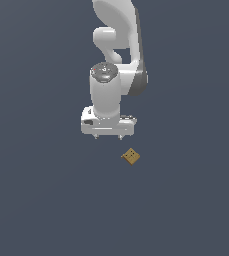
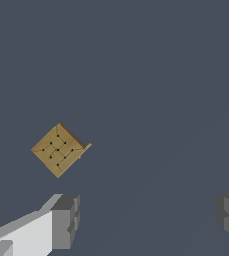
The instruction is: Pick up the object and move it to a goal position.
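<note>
The object (image 1: 131,156) is a tiny tan-brown flat square block with dark dots on top, lying on the dark floor and turned like a diamond. In the wrist view the object (image 2: 59,149) shows its dotted top, beyond the fingertips and off to one side. My white gripper (image 1: 108,137) hangs from the arm, up and toward the exterior view's left of the block, apart from it. The gripper (image 2: 146,220) is open, its two grey fingertips (image 2: 66,220) set wide apart with nothing between them.
The white arm (image 1: 117,45) rises above the gripper in the exterior view. A plain dark grey floor (image 1: 36,200) surrounds everything. No goal marker shows.
</note>
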{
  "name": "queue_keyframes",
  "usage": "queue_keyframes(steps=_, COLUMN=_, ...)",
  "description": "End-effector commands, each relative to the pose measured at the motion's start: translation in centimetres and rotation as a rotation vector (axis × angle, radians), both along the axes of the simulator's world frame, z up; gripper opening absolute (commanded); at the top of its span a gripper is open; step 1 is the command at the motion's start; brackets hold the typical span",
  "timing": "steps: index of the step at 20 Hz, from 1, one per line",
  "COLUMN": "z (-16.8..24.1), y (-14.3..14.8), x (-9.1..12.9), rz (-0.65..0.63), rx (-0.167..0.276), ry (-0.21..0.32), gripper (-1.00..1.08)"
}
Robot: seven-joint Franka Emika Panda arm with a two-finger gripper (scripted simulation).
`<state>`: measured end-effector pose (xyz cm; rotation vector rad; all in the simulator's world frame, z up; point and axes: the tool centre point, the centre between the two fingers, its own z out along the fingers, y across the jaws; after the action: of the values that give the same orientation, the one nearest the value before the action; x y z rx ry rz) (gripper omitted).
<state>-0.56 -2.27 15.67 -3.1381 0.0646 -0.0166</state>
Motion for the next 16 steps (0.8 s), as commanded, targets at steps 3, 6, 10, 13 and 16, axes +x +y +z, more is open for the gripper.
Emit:
queue_keyframes(steps=3, z=-0.1, y=-0.1, x=0.0, rz=0.0, rx=-0.002, ry=0.002, gripper=1.0)
queue_keyframes(steps=6, z=-0.4, y=-0.8, x=-0.2, rz=0.003, rx=-0.013, ry=0.013, gripper=1.0)
queue_keyframes(steps=10, z=-0.7, y=-1.8, x=-0.4, rz=0.012, rx=-0.028, ry=0.027, gripper=1.0)
queue_keyframes(steps=13, z=-0.7, y=-1.9, x=-0.4, rz=0.016, rx=-0.029, ry=0.028, gripper=1.0)
queue_keyframes(steps=16, z=-0.7, y=-1.7, x=-0.4, rz=0.009, rx=-0.027, ry=0.026, gripper=1.0)
